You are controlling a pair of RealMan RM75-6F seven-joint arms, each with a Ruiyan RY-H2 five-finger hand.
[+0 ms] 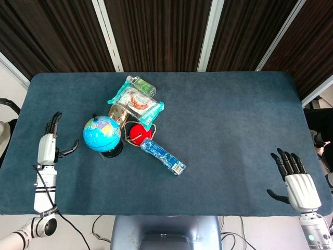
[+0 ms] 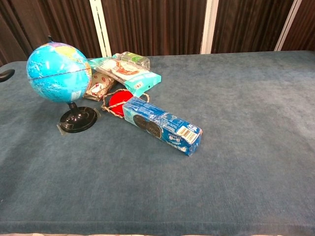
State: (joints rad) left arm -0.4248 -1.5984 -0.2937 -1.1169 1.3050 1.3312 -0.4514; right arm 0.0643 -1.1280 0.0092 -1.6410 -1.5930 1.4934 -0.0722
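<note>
A small blue globe (image 1: 102,134) on a black round base (image 2: 78,119) stands at the table's left, leaning toward the left. My left hand (image 1: 48,146) is open, a short way left of the globe and apart from it; only a dark fingertip (image 2: 5,74) shows at the chest view's left edge. My right hand (image 1: 296,182) lies open near the table's front right corner, far from every object. A blue biscuit box (image 1: 163,156) lies right of the globe.
Behind the globe sit a teal snack packet (image 1: 137,103), a clear bottle (image 1: 141,84), a patterned packet (image 2: 99,88) and a red disc with a rope loop (image 1: 137,133). The blue cloth table (image 1: 229,114) ends at dark curtained walls.
</note>
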